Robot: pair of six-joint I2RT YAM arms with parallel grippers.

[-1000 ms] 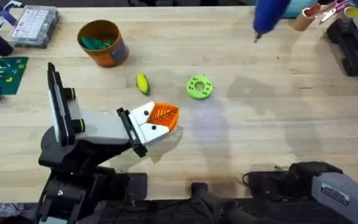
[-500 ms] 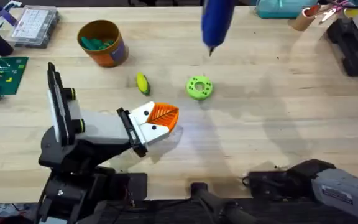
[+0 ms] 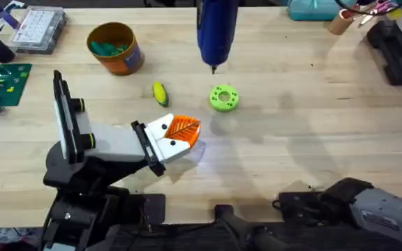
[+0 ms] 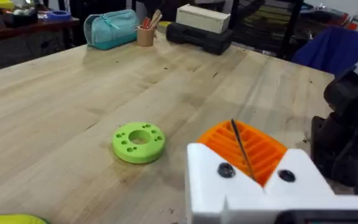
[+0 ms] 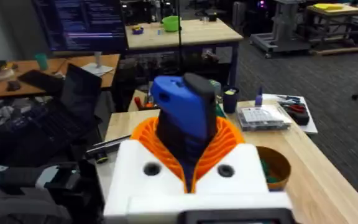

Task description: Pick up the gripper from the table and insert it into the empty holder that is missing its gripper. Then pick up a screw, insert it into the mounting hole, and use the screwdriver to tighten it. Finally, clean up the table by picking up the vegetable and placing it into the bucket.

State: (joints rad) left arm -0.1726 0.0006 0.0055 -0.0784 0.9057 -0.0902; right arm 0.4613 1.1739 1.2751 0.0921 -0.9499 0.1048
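The blue cylindrical screwdriver point(image 3: 215, 31) — clamped between the right tool's point(image 5: 188, 177) orange ribbed pads — has travelled leftward across the surface point(image 3: 313, 132) and now hangs above the lime-green disc point(image 3: 223, 97), which suggests the tightening step is near. The gripper point(image 3: 176, 134) already sits in the black holder point(image 3: 82, 150). The left tool's point(image 4: 253, 171) pads stand near-closed on a thin dark rod — what it is cannot be told.
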